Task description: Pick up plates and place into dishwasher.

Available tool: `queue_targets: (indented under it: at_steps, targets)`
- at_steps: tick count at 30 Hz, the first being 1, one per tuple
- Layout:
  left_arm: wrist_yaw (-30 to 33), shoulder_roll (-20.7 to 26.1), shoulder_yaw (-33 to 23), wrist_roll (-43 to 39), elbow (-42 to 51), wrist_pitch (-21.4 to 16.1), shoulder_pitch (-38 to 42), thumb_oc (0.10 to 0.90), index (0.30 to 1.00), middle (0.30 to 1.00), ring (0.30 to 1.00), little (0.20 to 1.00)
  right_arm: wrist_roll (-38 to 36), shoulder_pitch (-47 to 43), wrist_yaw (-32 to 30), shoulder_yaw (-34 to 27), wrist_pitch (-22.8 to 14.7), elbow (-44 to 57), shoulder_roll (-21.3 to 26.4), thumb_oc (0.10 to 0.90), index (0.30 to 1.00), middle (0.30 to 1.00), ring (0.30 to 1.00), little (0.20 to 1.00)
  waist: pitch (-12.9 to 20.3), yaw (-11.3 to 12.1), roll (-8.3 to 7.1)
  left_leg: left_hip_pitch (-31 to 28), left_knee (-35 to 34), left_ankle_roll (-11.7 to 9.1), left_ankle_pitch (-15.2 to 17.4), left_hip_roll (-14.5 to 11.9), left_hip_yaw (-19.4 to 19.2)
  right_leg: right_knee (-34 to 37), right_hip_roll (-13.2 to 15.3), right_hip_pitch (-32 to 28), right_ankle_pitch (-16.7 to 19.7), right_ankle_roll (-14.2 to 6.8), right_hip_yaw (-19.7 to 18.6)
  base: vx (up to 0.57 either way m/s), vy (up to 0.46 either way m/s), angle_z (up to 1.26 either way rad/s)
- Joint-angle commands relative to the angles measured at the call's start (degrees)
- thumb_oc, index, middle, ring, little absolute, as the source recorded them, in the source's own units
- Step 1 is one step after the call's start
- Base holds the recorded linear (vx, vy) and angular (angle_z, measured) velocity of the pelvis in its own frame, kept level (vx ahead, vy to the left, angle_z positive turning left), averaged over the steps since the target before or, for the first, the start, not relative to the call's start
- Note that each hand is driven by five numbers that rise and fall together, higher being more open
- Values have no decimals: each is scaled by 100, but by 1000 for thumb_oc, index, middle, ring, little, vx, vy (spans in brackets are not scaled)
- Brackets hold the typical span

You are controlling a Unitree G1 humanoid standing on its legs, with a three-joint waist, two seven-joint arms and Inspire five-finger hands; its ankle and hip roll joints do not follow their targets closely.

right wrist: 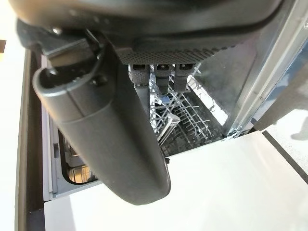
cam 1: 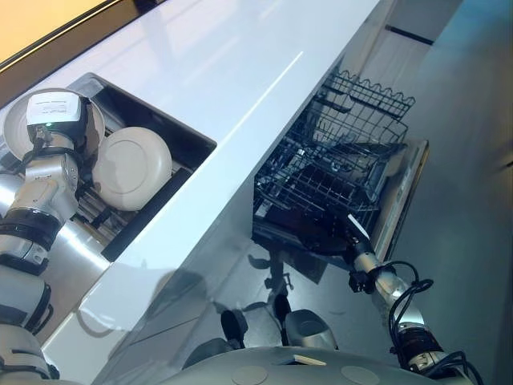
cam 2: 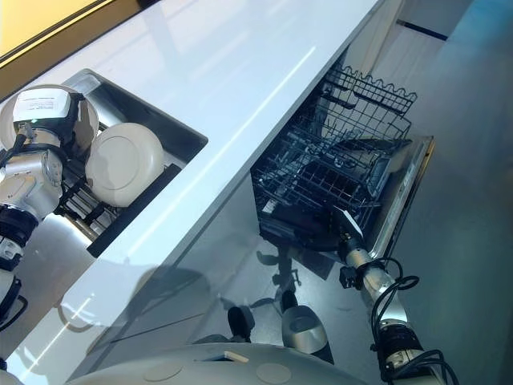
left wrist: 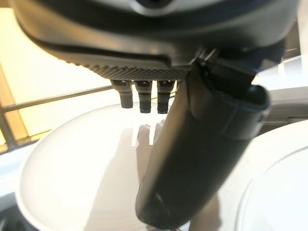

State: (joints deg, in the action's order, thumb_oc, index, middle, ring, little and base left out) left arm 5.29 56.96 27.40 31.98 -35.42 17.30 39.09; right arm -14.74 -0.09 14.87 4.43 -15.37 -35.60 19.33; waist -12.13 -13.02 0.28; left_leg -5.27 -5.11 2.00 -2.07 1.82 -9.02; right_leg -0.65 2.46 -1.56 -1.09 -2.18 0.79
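Down in the sink (cam 1: 188,138) I have my left robot hand (left wrist: 202,144) over one white plate (left wrist: 86,168), fingers straight and apart, gripping nothing; a second plate (cam 1: 131,168) leans beside it, while my right robot hand (right wrist: 110,130), loosely apart, hangs by the dishwasher rack (cam 1: 337,172)

My left hand (left wrist: 202,144) is dark, almost black, and so is my right hand (right wrist: 110,139). The two plates (cam 1: 132,168) in the sink (cam 1: 188,136) are plain creamy white with no pattern. The sink is dark grey inside. The counter (cam 1: 240,72) is shiny white. The dishwasher (cam 1: 401,200) racks (cam 1: 337,160) are black wire, making a grid of little squares. The floor (cam 1: 465,120) is grey. A strip of warm yellow (cam 1: 40,20) shows past the counter.
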Motion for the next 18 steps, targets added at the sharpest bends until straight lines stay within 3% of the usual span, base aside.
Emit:
queue_targets:
  at_steps: [1,7,9,18]
  targets:
    - [48,573,-1015,-101,483,84,226,800,900,900,900,900,-28,1161,-394,50,1036,-1371,449,800,900,900,900,900,128,173,343,138,582,57,805,347,61,-535,-291,291,-359,-389,-75,-52,16,4]
    - [-316,699,-1822,-309,912,-23,-523,800,900,900,900,900,277,1396,-573,-69,837,-982,383,800,900,900,900,900,164,238,316,115,479,53,777,346,125,-502,-285,285,-362,-417,-32,-78,25,7]
    - [-468,774,-2051,-532,1036,-13,-746,800,900,900,900,900,463,1535,-803,-163,605,-865,388,800,900,900,900,900,161,244,310,108,455,58,773,353,136,-504,-277,291,-359,-437,-33,-94,45,4]
    - [-726,972,-2916,-1216,1543,-1,-1604,800,900,900,900,900,1117,2100,-1634,-573,237,147,368,800,900,900,900,900,164,159,340,63,314,89,749,406,70,-454,-212,371,-261,-563,-64,-94,73,3]
